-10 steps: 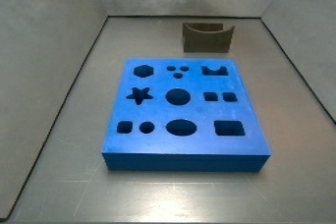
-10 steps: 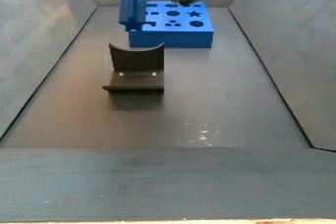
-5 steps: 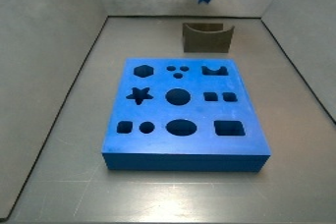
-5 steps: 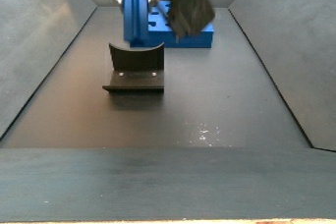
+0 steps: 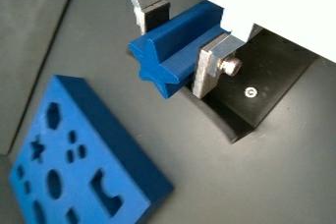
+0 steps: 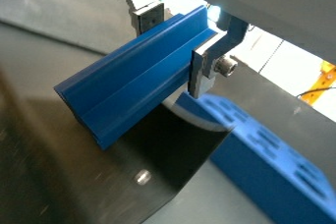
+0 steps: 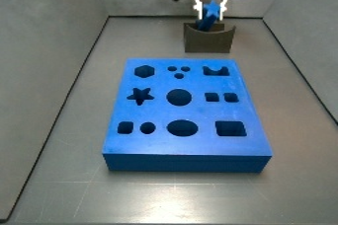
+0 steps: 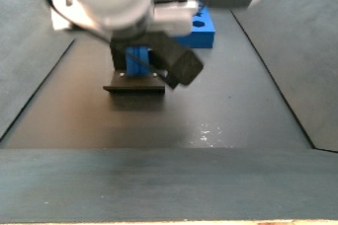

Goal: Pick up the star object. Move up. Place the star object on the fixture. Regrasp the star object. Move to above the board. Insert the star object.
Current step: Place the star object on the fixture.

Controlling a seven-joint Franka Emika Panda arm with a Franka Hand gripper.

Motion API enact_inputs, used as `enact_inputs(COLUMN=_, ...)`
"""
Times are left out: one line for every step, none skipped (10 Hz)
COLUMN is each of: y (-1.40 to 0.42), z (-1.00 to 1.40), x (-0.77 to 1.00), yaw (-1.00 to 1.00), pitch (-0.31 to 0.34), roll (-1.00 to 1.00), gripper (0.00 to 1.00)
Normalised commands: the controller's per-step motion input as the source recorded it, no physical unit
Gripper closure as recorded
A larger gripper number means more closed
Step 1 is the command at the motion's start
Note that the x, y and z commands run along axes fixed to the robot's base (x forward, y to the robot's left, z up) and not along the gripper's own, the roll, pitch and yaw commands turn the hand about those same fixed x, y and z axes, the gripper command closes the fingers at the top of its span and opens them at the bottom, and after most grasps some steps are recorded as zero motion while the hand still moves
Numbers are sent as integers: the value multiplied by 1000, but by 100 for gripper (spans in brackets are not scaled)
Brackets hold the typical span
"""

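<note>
Gripping the star object [image 5: 176, 49], the hand [image 5: 178, 36] sits low at the far end of the bench, right over the fixture [image 7: 208, 39]. Both wrist views show the silver finger plates [image 5: 213, 63] pressed against opposite flanks of the blue peg, dark pads on its ridges. Hand is pinching the peg, not spread.

Star object in a wrist view [image 6: 137, 83]: long blue bar, ridged sides, one end face sticking out past the fingers [image 6: 206, 61]. Star-shaped end face reads clearly in the wrist view that also shows the board [image 5: 73, 164].

Fixture: dark block lying under and behind the peg in both wrist views [image 6: 184, 149]. In a side view the peg [image 7: 207, 12] hangs in the hand [image 7: 208, 14] directly above the notch of the fixture. Whether the peg touches the fixture cannot be told from these views.

Board [image 7: 184, 109]: big blue slab in the middle of the bench, well apart from the hand and nearer the front edge in that side view. Star hole [image 7: 140, 96] toward its left side, with circles, squares and a hexagon around it.

Opposite side view: arm body blocks most of the scene; hand [image 8: 148, 59] low over the fixture [image 8: 136, 88], a strip of blue peg [image 8: 138, 57] visible, board [image 8: 199, 30] behind, toward the far end.
</note>
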Motion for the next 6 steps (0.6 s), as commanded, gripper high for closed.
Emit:
enact_inputs(y=107, z=-681, x=137, yaw=-197, pitch=15, roll=-165, gripper=100)
enact_inputs(y=81, z=-439, x=111, yaw=-168, pitch=-16, roll=-153, gripper=100)
enact_inputs(y=96, z=-338, x=88, yaw=-141, pitch=-44, roll=-118, gripper=100)
enact_inputs(y=98, z=-332, x=73, yaw=-114, pitch=-50, roll=-109, gripper=100)
enact_inputs(y=96, z=-332, x=73, yaw=-92, pitch=-49, roll=-109, gripper=100)
enact_inputs(y=93, z=-332, x=73, yaw=-71, pitch=-48, roll=-109, gripper=100)
